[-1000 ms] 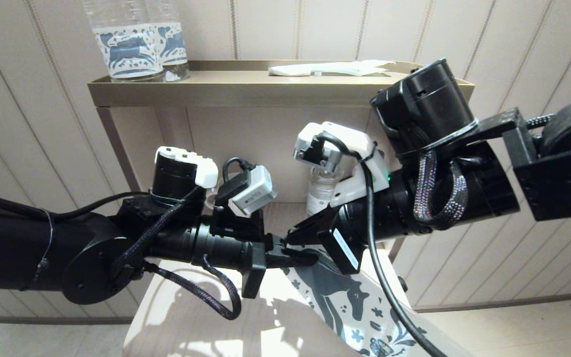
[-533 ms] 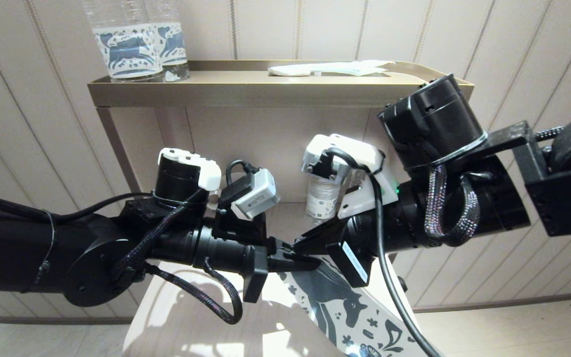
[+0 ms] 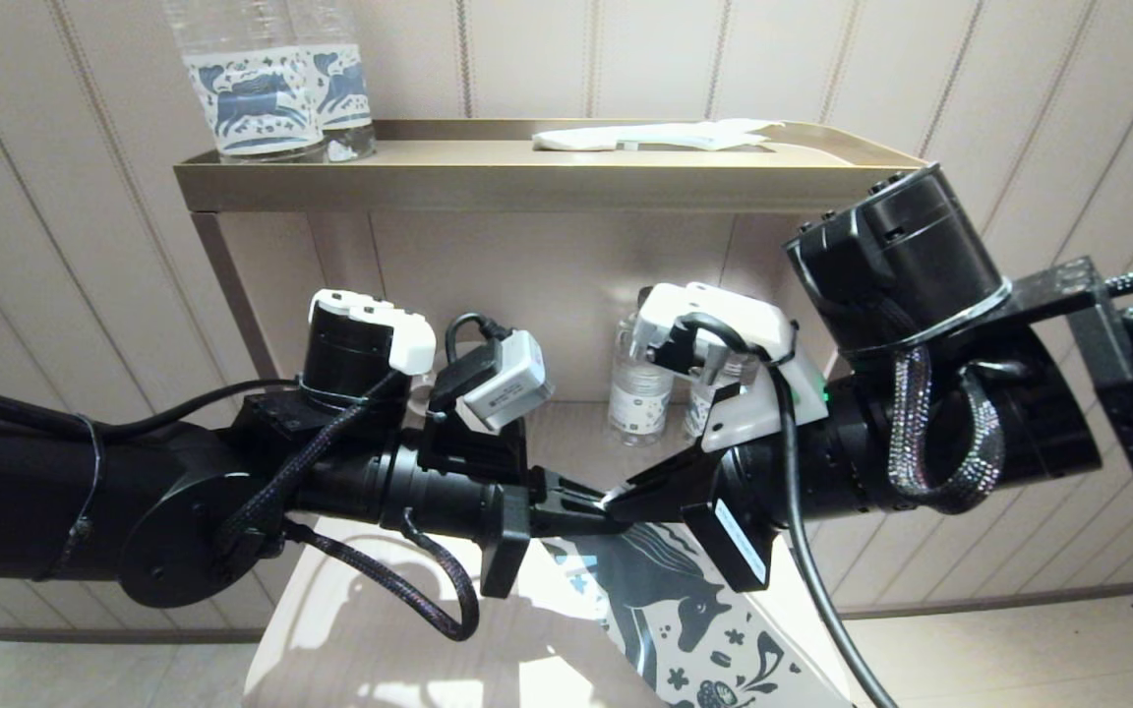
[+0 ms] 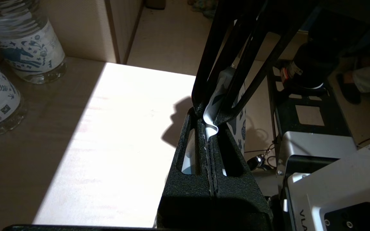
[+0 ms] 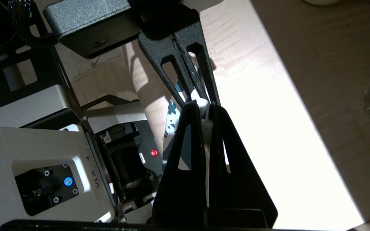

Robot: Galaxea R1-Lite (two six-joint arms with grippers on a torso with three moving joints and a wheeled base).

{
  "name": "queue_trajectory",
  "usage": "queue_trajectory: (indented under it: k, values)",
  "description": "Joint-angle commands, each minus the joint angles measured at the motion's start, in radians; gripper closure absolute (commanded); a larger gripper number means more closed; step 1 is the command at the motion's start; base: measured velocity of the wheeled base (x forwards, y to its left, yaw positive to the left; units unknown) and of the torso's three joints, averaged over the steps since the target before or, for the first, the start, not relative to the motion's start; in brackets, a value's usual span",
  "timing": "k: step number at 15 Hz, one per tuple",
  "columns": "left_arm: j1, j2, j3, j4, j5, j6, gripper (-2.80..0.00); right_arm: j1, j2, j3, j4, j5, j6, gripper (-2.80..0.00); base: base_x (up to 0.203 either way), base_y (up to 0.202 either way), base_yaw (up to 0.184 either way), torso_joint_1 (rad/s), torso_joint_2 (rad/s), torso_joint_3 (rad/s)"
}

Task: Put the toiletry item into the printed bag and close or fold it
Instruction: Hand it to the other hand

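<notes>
The printed bag hung in the air above the pale table, with its upper edge pinched between the two tools and its body with the dark blue horse hanging down toward the robot. The left tool was clenched on the top edge of the bag, and in the left wrist view a small crumpled fold of the white material stood out between its fingers. The right tool met it tip to tip and was also clenched on the same edge; in the right wrist view a small white piece sat between its fingers, but I could not tell whether this was only the bag or also the toothbrush. The toothbrush itself was not clearly visible in any view.

The bag seemed thin, light and soft, so it would bend and wrinkle easily and could slip from a weak grip. I judge that the best place to hold it was the upper edge near the corners.

Further away, small bottles stood at the back of the table, and above them, on the shelf, stood two large bottles with horse labels and a flat white packet.
</notes>
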Motion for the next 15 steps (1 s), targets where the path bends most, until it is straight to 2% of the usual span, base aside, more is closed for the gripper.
queue_trajectory:
  k: [1,10,12,13,15]
  values:
    - [0.000,-0.004,0.000,-0.004,-0.005,0.002,0.00,0.001,-0.012,0.019,0.001,0.003,-0.002,0.00,0.000,0.000,0.000,0.000,0.00,0.000]
    - [-0.001,-0.002,-0.001,0.007,-0.009,-0.003,0.00,0.009,0.020,-0.044,0.015,0.008,0.000,0.00,0.000,0.000,0.000,0.000,0.00,0.000]
    - [-0.002,-0.005,0.005,0.008,-0.009,-0.001,0.00,0.006,0.046,-0.103,0.087,0.038,0.000,0.00,0.000,0.000,0.000,0.000,0.00,0.000]
    - [-0.002,-0.008,0.012,0.005,-0.009,0.003,-2.80,0.002,0.057,-0.136,0.125,0.078,0.001,0.00,0.000,0.000,0.000,0.000,0.00,0.000]
    - [-0.002,-0.011,0.032,-0.004,-0.011,0.045,-2.80,-0.001,0.091,-0.180,0.162,0.119,0.000,0.00,0.000,0.000,0.000,0.000,0.00,0.000]
